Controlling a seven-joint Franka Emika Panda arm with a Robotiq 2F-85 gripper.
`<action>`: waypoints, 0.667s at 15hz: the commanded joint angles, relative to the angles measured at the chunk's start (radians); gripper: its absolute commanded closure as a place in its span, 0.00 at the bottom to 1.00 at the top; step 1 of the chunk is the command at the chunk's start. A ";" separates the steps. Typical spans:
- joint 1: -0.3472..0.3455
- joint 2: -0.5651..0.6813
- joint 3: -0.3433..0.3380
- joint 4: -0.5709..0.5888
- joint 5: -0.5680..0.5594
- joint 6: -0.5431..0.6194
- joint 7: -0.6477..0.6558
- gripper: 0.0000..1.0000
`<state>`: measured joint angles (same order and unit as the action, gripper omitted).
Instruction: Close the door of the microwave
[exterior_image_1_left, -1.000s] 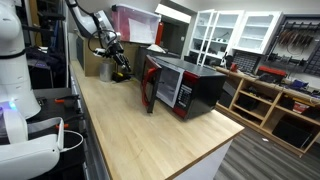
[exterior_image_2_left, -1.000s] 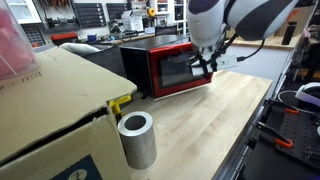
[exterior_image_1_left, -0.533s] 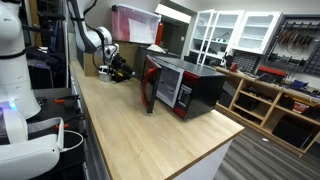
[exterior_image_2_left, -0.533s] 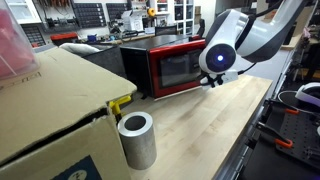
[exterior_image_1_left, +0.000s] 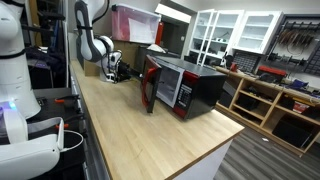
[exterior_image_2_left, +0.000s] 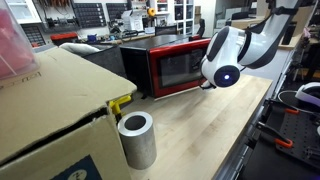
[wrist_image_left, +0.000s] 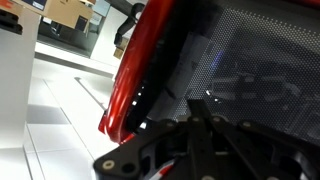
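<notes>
Arm sits lower and nearer counter than a second ago. Door (exterior_image_1_left: 149, 85) still stands open, swung out from microwave (exterior_image_1_left: 195, 88) front. Your gripper (exterior_image_1_left: 122, 72) is beside its red outer face, holding nothing; fingers are shut. Closing push looks barely begun: whole swing left for you.

The microwave (exterior_image_1_left: 190, 88) is sitting on the counter (exterior_image_1_left: 150, 140), its door (exterior_image_2_left: 176, 69) facing the robot arm (exterior_image_2_left: 238, 52). A metal cylinder (exterior_image_2_left: 137, 140) is standing just beside a cardboard box (exterior_image_2_left: 50, 105).
</notes>
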<state>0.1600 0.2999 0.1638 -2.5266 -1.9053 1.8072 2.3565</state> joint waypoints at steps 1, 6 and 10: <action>-0.038 0.032 -0.021 0.024 -0.101 -0.038 0.004 1.00; -0.089 0.070 -0.042 0.068 -0.186 -0.038 0.001 1.00; -0.122 0.096 -0.055 0.119 -0.237 -0.020 -0.018 1.00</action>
<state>0.0581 0.3675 0.1190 -2.4544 -2.1015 1.7884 2.3562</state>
